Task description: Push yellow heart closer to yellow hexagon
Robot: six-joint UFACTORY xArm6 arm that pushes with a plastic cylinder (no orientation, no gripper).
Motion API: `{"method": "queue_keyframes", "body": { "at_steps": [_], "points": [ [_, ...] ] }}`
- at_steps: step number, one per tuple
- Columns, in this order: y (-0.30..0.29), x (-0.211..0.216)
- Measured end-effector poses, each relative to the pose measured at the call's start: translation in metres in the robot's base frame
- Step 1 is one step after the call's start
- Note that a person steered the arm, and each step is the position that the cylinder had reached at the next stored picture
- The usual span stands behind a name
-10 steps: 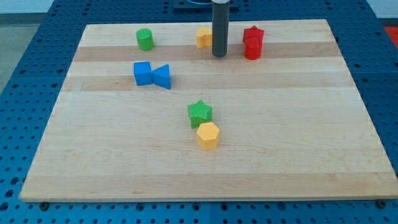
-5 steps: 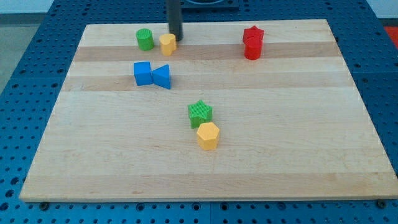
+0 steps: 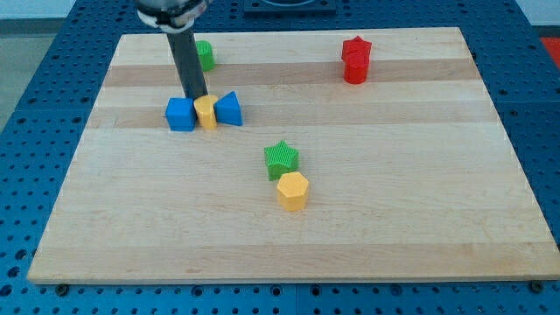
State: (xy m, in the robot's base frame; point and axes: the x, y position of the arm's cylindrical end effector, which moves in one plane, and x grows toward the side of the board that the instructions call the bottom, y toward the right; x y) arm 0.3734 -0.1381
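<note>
The yellow heart (image 3: 206, 113) sits wedged between a blue cube (image 3: 180, 115) on its left and a blue triangular block (image 3: 228, 108) on its right, in the upper left part of the board. My tip (image 3: 196, 97) touches the heart's upper edge, just above it. The yellow hexagon (image 3: 293, 191) lies near the board's middle, below and to the right of the heart, touching a green star (image 3: 281, 159) just above it.
A green cylinder (image 3: 205, 55) stands near the top edge, partly behind the rod. A red star-shaped block (image 3: 355, 59) stands at the upper right. The wooden board (image 3: 420, 201) lies on a blue perforated table.
My tip moved left and then down the view, pushing the yellow heart from the top edge in between the two blue blocks. The blue cube shifted left and slightly down.
</note>
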Motion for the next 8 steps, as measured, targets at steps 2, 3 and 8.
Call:
{"method": "queue_keyframes", "body": {
  "at_steps": [2,3,8],
  "points": [
    [0.044,0.056],
    [0.077,0.093],
    [0.132,0.104]
  ]
}}
